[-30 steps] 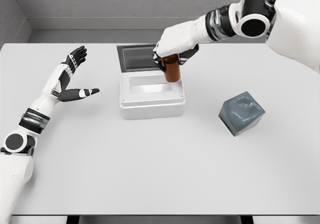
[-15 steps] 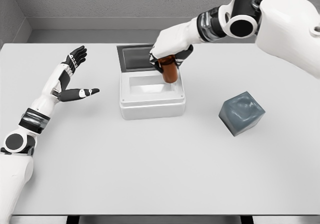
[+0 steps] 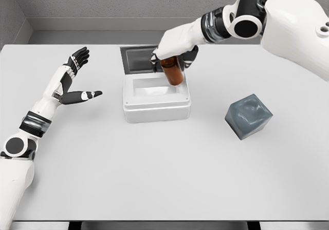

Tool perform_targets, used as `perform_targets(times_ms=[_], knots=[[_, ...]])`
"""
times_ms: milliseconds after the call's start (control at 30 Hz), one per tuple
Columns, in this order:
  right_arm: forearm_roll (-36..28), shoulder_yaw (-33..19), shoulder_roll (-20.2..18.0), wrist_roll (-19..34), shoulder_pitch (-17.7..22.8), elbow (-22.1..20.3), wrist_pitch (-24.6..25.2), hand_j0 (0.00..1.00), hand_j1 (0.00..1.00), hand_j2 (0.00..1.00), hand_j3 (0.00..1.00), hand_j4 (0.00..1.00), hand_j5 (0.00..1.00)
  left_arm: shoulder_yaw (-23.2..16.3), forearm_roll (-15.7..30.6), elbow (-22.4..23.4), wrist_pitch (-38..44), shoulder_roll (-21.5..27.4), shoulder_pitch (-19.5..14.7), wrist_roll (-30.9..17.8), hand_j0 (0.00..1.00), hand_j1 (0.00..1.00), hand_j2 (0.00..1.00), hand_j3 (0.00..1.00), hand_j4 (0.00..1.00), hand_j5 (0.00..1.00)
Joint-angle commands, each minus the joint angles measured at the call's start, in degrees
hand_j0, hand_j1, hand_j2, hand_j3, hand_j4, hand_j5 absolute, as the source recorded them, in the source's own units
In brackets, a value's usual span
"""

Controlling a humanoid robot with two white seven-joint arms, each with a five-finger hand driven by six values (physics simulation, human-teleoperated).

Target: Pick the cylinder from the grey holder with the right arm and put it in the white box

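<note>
Gripping the brown cylinder (image 3: 174, 73), right robot hand (image 3: 172, 49) above white box (image 3: 156, 109) rim.

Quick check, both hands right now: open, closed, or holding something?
Left hand: open, fingers spread, holding nothing.
Right hand: closed on the brown cylinder, over the white box.

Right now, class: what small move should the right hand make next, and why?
Probably lower a little and open the fingers. The right hand holds the brown cylinder tilted over the white box, its lower end at the open cavity's right side; the grey holder is already vacated.
</note>
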Motion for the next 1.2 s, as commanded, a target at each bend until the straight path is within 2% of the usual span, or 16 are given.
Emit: perform_targets(times_ms=[0,133,267,433,500,600,667,767,867,933,967,1033,1067,1133,1167], knots=[[0.83,-0.2,-0.03,-0.18,-0.09,-0.96,-0.02,1.0,1.0,1.0,1.0,1.0,1.0,0.01,0.32,-0.05,0.03,0.03,0.0,0.0,1.0,1.0,1.0,1.0,1.0,1.0],[0.12,-1.87,-0.82,-0.18,-0.53,-7.11,-3.64,1.0,1.0,1.0,1.0,1.0,1.0,0.01,0.32,-0.05,0.03,0.03,0.0,0.0,1.0,1.0,1.0,1.0,1.0,1.0],[-6.02,-2.92,-2.84,-0.18,-0.7,-8.69,-3.64,1.0,1.0,1.0,1.0,1.0,1.0,0.01,0.32,-0.05,0.03,0.03,0.0,0.0,1.0,1.0,1.0,1.0,1.0,1.0],[-16.22,-4.5,-9.34,-0.18,0.18,-9.31,-3.64,1.0,1.0,1.0,1.0,1.0,1.0,0.01,0.24,-0.05,0.2,0.12,0.09,-0.17,1.0,1.0,1.0,1.0,1.0,1.0],[-19.12,-4.41,-12.42,-0.18,0.7,-9.66,-3.64,1.0,1.0,1.0,1.0,1.0,1.0,0.45,0.32,-0.05,0.2,0.21,0.09,-2.54,1.0,1.0,1.0,1.0,1.0,1.0],[-20.35,-4.41,-15.41,-0.18,1.58,-9.75,-3.64,1.0,1.0,1.0,1.0,1.0,1.0,0.71,0.32,-0.05,0.29,0.21,0.09,-2.55,1.0,1.0,1.0,1.0,1.0,1.0],[-20.71,-4.5,-17.78,-0.18,2.29,-11.68,-3.64,1.0,1.0,1.0,1.0,1.0,1.0,0.8,0.24,0.39,0.03,0.21,-0.44,-2.37,1.0,1.0,1.0,1.0,1.0,1.0],[-21.85,-4.5,-21.74,-0.18,3.25,-11.42,-3.64,1.0,1.0,1.0,1.0,1.0,1.0,0.62,0.32,0.21,-0.24,0.03,-0.61,-2.46,1.0,1.0,1.0,1.0,1.0,1.0],[-21.76,-4.5,-23.76,-0.18,3.43,-11.16,-3.64,1.0,1.0,1.0,1.0,1.0,1.0,0.63,0.32,0.39,-0.24,-0.58,-1.58,-2.46,1.0,1.0,1.0,1.0,1.0,1.0],[-21.59,-4.33,-24.2,-0.18,3.51,-9.4,-3.64,1.0,1.0,1.0,1.0,1.0,1.0,0.62,0.41,0.74,-0.06,-0.76,-2.37,-2.63,1.0,1.0,1.0,1.0,1.0,1.0],[-21.5,-4.41,-24.29,-0.18,4.92,-8.35,-3.64,1.0,1.0,1.0,1.0,1.0,1.0,0.54,0.41,2.67,0.03,-0.84,-4.3,-3.24,1.0,1.0,1.0,1.0,1.0,1.0],[-21.5,-4.33,-24.29,-0.18,5.45,-7.03,-3.64,1.0,1.0,1.0,1.0,1.0,1.0,0.19,0.85,7.24,0.11,-1.72,-7.56,-8.78,1.0,1.0,1.0,1.0,1.0,1.0],[-21.41,-4.41,-24.29,-0.18,5.71,-6.94,-3.64,1.0,1.0,1.0,1.0,1.0,1.0,0.01,0.85,8.56,0.11,-2.25,-8.35,-9.22,1.0,1.0,1.0,1.0,1.0,1.0],[-21.41,-4.41,-25.78,-0.18,5.71,-6.94,-3.64,1.0,1.0,1.0,1.0,1.0,1.0,0.01,0.59,8.74,0.11,-3.04,-8.88,-10.01,1.0,1.0,1.0,1.0,1.0,1.0],[-21.41,-4.41,-25.87,-0.18,5.71,-6.94,-3.64,1.0,1.0,1.0,1.0,1.0,1.0,0.01,0.41,9.26,0.11,-3.39,-9.58,-12.12,1.0,1.0,1.0,1.0,1.0,1.0]])
